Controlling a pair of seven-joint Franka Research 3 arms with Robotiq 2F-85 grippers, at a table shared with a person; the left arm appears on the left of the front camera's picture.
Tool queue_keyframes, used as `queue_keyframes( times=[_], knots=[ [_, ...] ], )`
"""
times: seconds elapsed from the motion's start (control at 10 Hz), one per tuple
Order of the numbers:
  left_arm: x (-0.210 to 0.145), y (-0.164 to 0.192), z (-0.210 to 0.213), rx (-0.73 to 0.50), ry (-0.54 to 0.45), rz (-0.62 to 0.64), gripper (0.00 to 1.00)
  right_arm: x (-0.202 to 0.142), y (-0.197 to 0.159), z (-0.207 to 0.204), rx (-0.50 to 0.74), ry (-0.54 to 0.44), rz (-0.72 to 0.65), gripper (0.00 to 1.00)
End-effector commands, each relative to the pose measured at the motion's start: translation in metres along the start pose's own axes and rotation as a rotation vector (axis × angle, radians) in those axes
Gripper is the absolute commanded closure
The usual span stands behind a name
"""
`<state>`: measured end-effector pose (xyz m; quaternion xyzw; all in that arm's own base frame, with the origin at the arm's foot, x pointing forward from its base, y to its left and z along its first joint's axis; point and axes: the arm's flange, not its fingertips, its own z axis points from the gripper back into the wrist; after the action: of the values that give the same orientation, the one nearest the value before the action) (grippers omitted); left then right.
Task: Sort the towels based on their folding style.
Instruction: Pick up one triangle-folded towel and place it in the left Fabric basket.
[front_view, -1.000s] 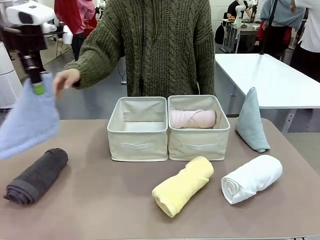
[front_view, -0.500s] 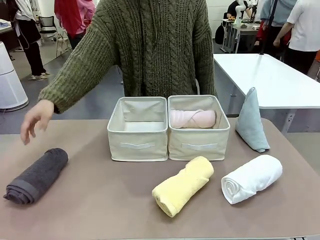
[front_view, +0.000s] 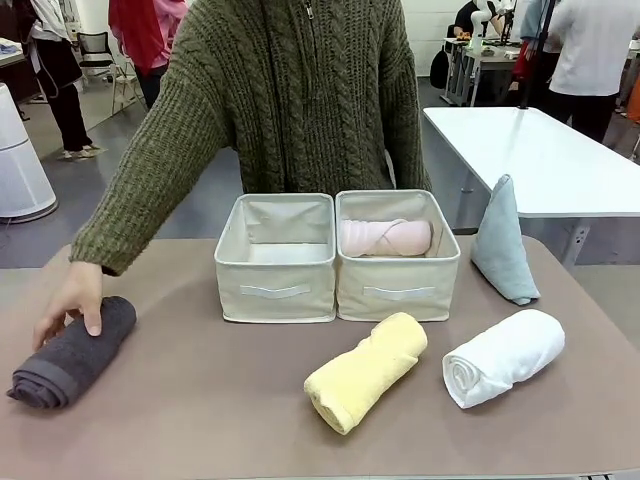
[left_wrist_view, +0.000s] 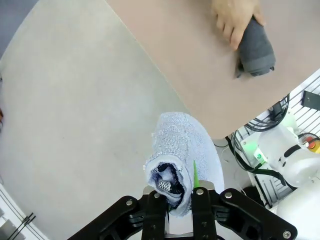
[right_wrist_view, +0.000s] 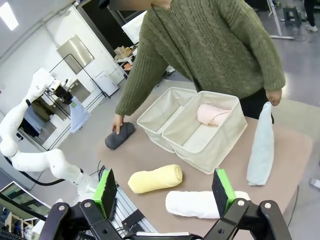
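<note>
Two rolled towels lie nearest the robot's edge of the table (front_view: 200, 410): the yellow towel (front_view: 365, 372) at an angle near the middle, and the white towel (front_view: 503, 357) just to its right, the two apart. At the left side lies the dark grey towel (front_view: 75, 350), also rolled, with the person's hand (front_view: 72, 303) resting on its far end.

Behind the rolls, two cream fabric bins stand side by side and touching. The left bin (front_view: 275, 290) shows nothing inside it, while the right bin (front_view: 397, 290) holds the rolled pink towel (front_view: 385, 237), lying across it. To the right of that bin the grey-green towel (front_view: 502, 243) stands upright as a cone near the table's far right corner. The person in a green knitted sweater (front_view: 300, 90) leans in from the far side.

Off the table's left edge, above the floor (left_wrist_view: 65, 100), the left gripper (left_wrist_view: 179, 192) has its fingers clamped on the pale blue towel (left_wrist_view: 182, 150) – the cloth hangs below them, clear of the tabletop. The right gripper (right_wrist_view: 165, 192) hovers high over the near edge with its green pads wide apart, nothing between them.
</note>
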<state>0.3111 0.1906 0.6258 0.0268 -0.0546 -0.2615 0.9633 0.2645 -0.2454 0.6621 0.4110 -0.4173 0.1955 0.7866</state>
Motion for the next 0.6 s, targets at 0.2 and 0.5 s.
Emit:
queue_keyframes(
  times=[0.2,0.5],
  knots=[
    [-0.0041,0.0023,0.0029,0.006,-0.02,0.02,0.85,0.0009,-0.0009,0.0007,0.015,-0.014,0.016,0.0],
    [-0.0054,0.0025,0.0013,0.005,-0.02,0.026,0.85,0.0009,-0.0009,0.0007,0.015,-0.014,0.016,0.0]
  ],
)
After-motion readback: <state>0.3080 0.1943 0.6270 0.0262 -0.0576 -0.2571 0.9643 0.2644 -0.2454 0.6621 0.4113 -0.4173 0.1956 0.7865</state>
